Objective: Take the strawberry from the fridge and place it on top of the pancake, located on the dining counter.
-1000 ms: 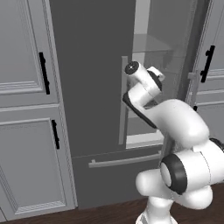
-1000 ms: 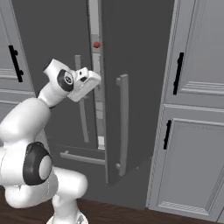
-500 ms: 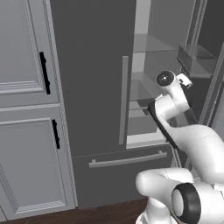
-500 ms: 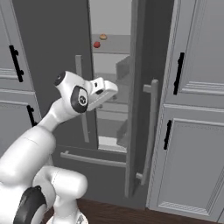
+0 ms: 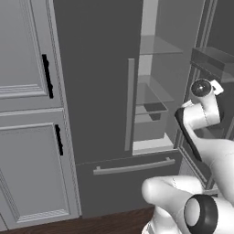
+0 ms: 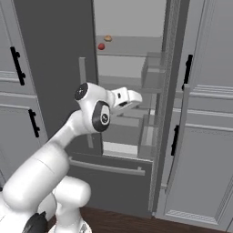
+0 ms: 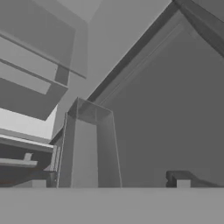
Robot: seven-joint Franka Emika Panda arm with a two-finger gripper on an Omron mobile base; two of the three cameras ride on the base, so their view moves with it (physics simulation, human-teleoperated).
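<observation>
The dark-grey fridge [image 5: 91, 91] [image 6: 54, 54] stands with its right door [image 6: 169, 91] swung wide and the pale shelves showing. On an upper shelf lies the small dark-red strawberry [image 6: 101, 46]. My gripper [image 6: 134, 96] hovers in the opening, well below and to the right of the berry. In the hand view its fingertips [image 7: 178, 180] stand wide apart, so the gripper [image 7: 105, 183] is open with nothing between them, facing a clear door bin [image 7: 89, 144]. The pancake and the dining counter are out of view.
A small tan-orange item [image 6: 108, 38] sits just behind the strawberry. Door bins [image 6: 152, 68] line the open door. The bottom drawer [image 5: 132, 167] is closed. Light-grey cabinets with black handles [image 5: 27, 91] [image 6: 205, 113] flank the fridge.
The fridge's right door has swung from partly open to wide open, showing more of the shelves. My arm has moved right, into the opening. The jaws stay open.
</observation>
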